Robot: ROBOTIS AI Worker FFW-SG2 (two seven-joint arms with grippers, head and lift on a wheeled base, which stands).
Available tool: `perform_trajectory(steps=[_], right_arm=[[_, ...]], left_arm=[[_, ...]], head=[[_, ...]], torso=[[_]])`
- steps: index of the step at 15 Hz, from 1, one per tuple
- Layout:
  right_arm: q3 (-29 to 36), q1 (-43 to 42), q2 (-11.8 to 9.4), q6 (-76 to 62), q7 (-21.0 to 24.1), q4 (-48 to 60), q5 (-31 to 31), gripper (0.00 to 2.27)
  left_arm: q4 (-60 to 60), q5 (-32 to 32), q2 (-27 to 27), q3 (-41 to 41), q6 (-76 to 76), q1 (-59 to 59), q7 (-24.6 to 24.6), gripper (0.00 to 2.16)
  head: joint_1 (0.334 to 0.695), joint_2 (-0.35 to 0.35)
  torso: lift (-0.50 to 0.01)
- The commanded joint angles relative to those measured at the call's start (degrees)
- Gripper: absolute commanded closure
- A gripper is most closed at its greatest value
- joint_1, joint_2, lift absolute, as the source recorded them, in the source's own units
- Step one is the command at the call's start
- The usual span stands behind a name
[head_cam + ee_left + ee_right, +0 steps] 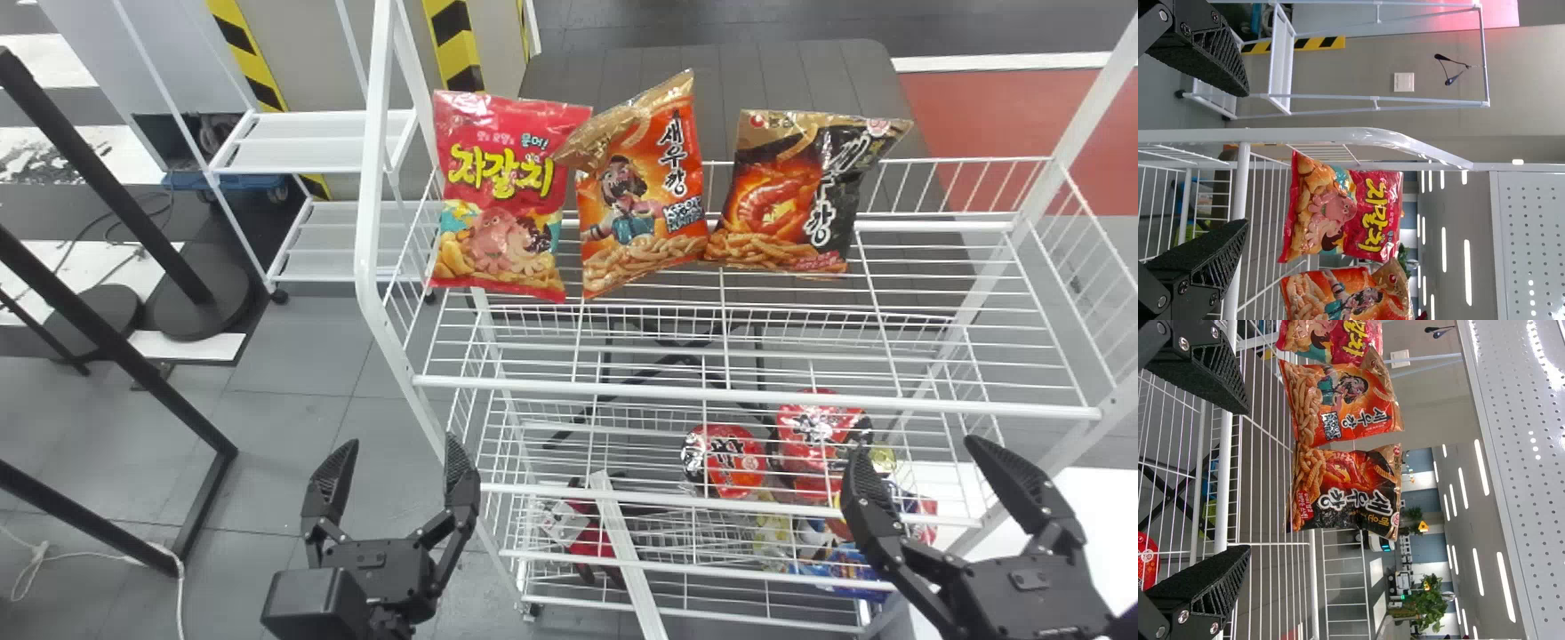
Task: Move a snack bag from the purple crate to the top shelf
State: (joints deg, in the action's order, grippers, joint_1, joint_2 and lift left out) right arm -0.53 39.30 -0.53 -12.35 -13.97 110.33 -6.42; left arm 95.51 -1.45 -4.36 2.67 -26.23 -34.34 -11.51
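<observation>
My left gripper point(400, 453) is open and empty in front of the rack's left post, and my right gripper point(920, 449) stands open before its right part, below the top shelf point(756, 394). Three snack bags line the back of that shelf: a pink one point(502, 196), an orange one point(642, 200) and a black-and-orange one point(791, 200). In the left wrist view, the left gripper point(1246, 159) has the pink bag point(1341, 210) beyond it. Past the right gripper point(1247, 480), in its wrist view, are the orange bag point(1341, 403) and the black-and-orange bag point(1346, 488).
Lower wire shelves point(622, 560) hold red packages point(733, 462) and other goods. A white post point(369, 222) bounds the rack's left side. Black metal stands point(116, 347) are at the far left, and a white surface point(1102, 516) lies at the right.
</observation>
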Motion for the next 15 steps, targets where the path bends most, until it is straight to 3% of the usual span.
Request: perform_trajectory(steps=[1, 15], right_arm=[[0.0, 0.0, 0.0, 0.0, 0.0, 0.0, 0.0, 0.09], [-0.2, 0.1, -0.3, 0.2, 0.0, -0.3, -0.1, 0.08]], left_arm=[[-0.1, 0.0, 0.1, 0.1, 0.2, 0.1, 0.0, 0.15], [-0.7, 0.1, 0.1, 0.1, 1.1, 0.3, -0.2, 0.15]], head=[[0.695, 0.128], [0.695, 0.125]], torso=[[0.0], [-0.012]])
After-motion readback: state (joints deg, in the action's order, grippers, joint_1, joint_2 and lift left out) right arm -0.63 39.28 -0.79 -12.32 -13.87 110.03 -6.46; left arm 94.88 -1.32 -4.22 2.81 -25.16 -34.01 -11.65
